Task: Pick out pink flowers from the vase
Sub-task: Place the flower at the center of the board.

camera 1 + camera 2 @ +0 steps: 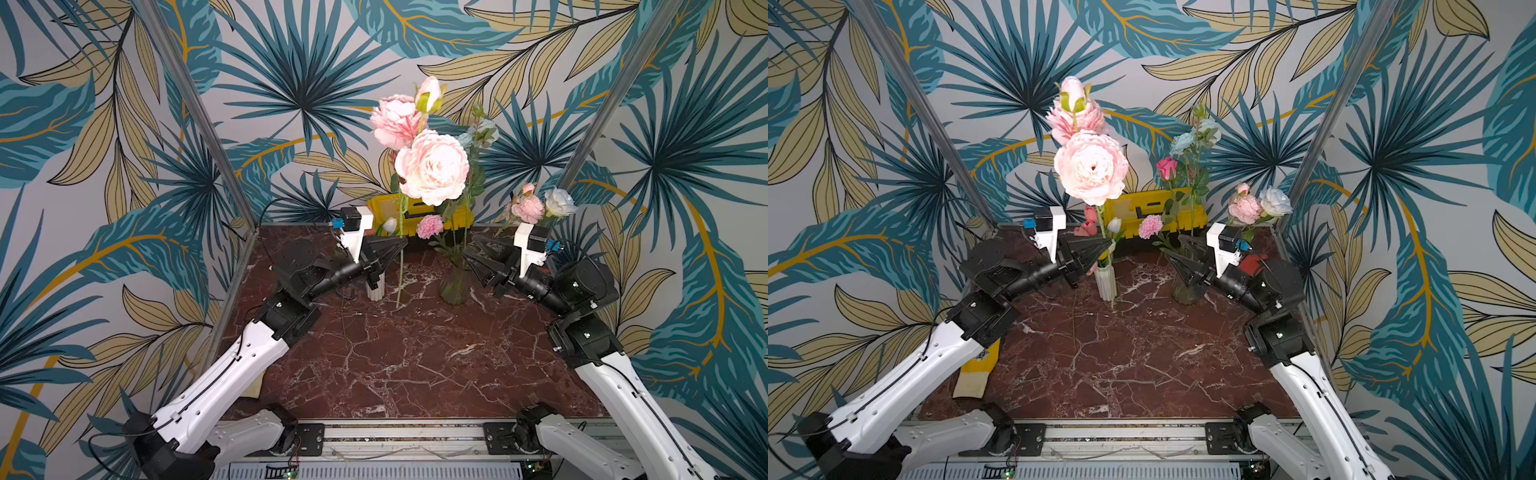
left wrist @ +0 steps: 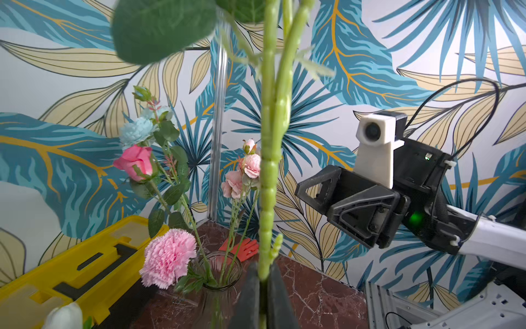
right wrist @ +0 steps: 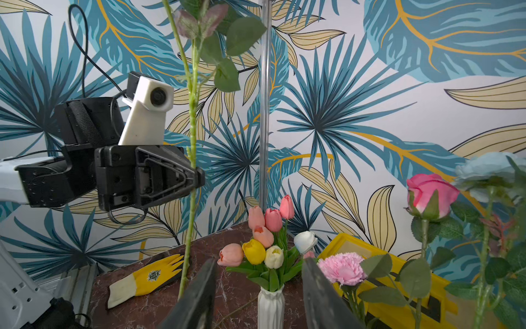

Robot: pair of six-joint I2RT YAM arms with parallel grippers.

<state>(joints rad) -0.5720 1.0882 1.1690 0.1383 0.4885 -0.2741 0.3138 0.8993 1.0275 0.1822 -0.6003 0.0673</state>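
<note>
Clearly, the left gripper [image 1: 405, 246] is clamped on the green stem [image 1: 400, 274] of a tall branch. Its large pale pink peonies [image 1: 432, 166] stand high above the jaws. The stem hangs upright near the white vase [image 1: 376, 291], not touching it. The right gripper [image 1: 468, 248] has its jaws apart and holds nothing, well above and in front of the glass vase [image 1: 455, 286]. A pink carnation [image 1: 430, 226] leans from that vase, near the far edge of the table [image 1: 415, 374]. Toward the near edge the marble lies open.
</note>
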